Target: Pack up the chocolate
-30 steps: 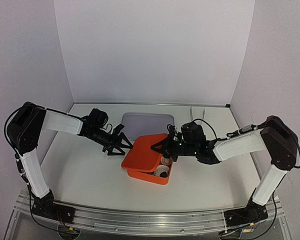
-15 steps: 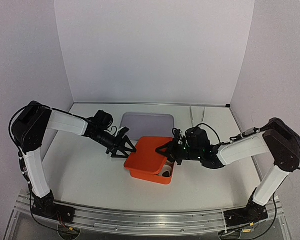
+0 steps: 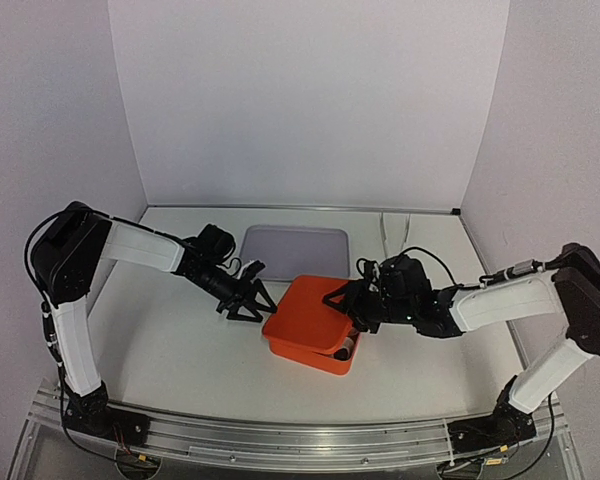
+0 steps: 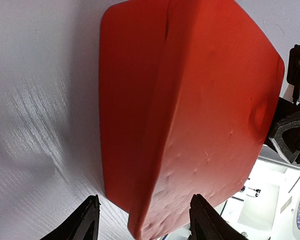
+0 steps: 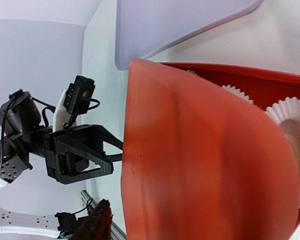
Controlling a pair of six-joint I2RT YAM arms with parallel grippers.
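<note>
Chocolate (image 3: 345, 350) sits in fluted white paper cups (image 5: 290, 112) inside the square orange box (image 3: 302, 353); one dark piece shows at the front right corner. Right gripper (image 3: 353, 304) is opening to release the smooth, bowed orange lid (image 3: 310, 312), which is tilted over the box. Left gripper (image 4: 146, 225) is spread, its fingertips either side of the box's rounded near corner; contact cannot be judged.
</note>
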